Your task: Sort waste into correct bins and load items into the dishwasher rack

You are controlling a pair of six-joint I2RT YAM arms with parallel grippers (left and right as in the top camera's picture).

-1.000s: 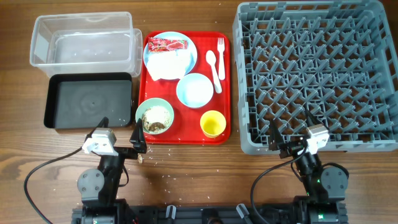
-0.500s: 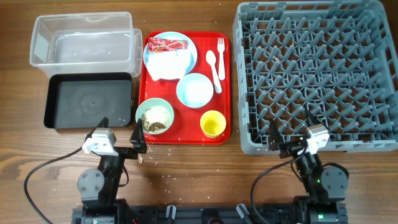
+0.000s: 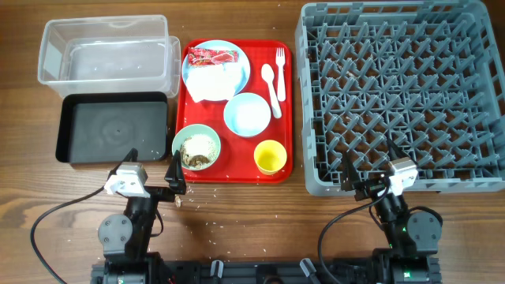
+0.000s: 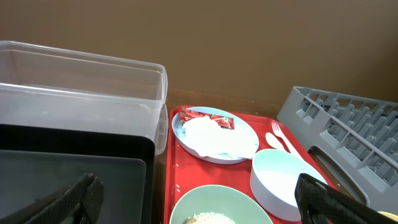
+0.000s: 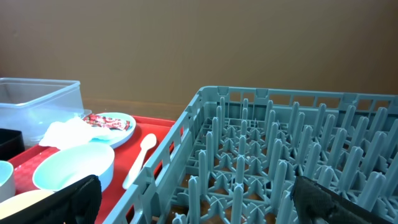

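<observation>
A light blue plate (image 3: 230, 58) at the back of the red tray holds a red snack wrapper (image 3: 211, 56) and a white napkin (image 3: 211, 80). The plate (image 4: 245, 134) also shows in the left wrist view. A light blue bowl (image 3: 247, 114), a pale green bowl (image 3: 196, 147) with rice and scraps, a yellow cup (image 3: 271, 156), a white spoon (image 3: 269, 81) and fork (image 3: 280, 69) share the tray. The grey rack (image 3: 402, 95) stands right. The clear tub (image 3: 106, 51) and black tray (image 3: 113, 126) stand left. My left gripper (image 3: 152, 169) is open and empty near the green bowl. My right gripper (image 3: 368, 166) is open at the rack's front edge.
The flat red tray (image 3: 288, 118) lies between the bins and the rack. Loose rice grains (image 3: 207, 223) are scattered on the wooden table in front of the tray. Both arm bases sit at the table's near edge.
</observation>
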